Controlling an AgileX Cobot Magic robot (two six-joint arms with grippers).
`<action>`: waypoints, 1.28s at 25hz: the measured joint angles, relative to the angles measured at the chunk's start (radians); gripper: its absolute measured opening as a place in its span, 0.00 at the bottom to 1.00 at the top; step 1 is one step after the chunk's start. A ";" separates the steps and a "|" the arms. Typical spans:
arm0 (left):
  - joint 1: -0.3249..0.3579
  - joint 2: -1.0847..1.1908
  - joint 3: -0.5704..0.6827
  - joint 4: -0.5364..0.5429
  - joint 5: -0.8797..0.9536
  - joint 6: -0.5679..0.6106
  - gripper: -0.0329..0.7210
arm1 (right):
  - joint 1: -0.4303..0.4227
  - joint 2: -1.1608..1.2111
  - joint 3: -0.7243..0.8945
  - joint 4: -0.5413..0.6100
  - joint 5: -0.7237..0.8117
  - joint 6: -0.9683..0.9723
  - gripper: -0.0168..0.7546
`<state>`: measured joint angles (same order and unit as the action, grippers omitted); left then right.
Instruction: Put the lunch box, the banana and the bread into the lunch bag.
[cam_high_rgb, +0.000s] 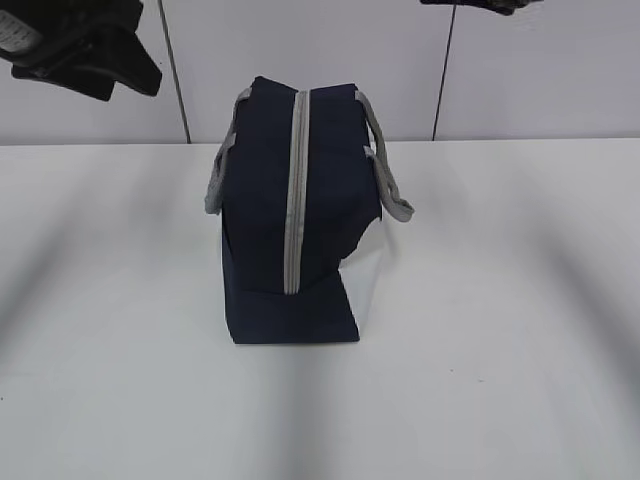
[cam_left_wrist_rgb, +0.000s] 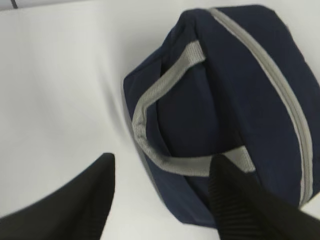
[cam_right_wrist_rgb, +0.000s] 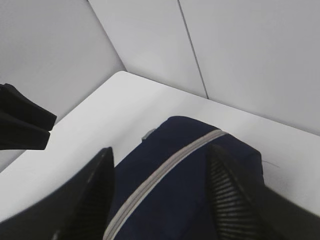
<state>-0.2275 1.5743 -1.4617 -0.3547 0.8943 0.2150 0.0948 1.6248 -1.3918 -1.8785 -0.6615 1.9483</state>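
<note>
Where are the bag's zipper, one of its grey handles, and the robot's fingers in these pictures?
zipper (cam_high_rgb: 295, 190), exterior view, middle of the grey strip.
handle (cam_left_wrist_rgb: 159, 92), left wrist view, grey strap's upper curve.
fingers (cam_right_wrist_rgb: 227, 192), right wrist view, ribbed pad of one finger.

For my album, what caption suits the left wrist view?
Open left gripper above the zipped navy lunch bag and its grey handle.

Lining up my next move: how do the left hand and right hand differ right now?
The left hand looks down on the lunch bag's grey handle side; the right hand hangs above the zipper top. Shared: both are open, empty, and clear of the bag.
</note>
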 joint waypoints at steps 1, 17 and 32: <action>0.000 -0.007 0.000 0.007 0.033 -0.003 0.60 | 0.000 -0.041 0.048 0.000 0.019 -0.007 0.58; 0.000 -0.185 0.000 0.100 0.269 -0.033 0.58 | 0.000 -0.564 0.626 0.016 0.292 -0.128 0.57; 0.000 -0.729 0.524 0.186 0.166 -0.097 0.56 | 0.000 -0.803 0.783 0.020 0.278 -0.131 0.57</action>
<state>-0.2275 0.8458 -0.9374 -0.1689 1.0600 0.1182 0.0948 0.8223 -0.6085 -1.8583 -0.3833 1.8178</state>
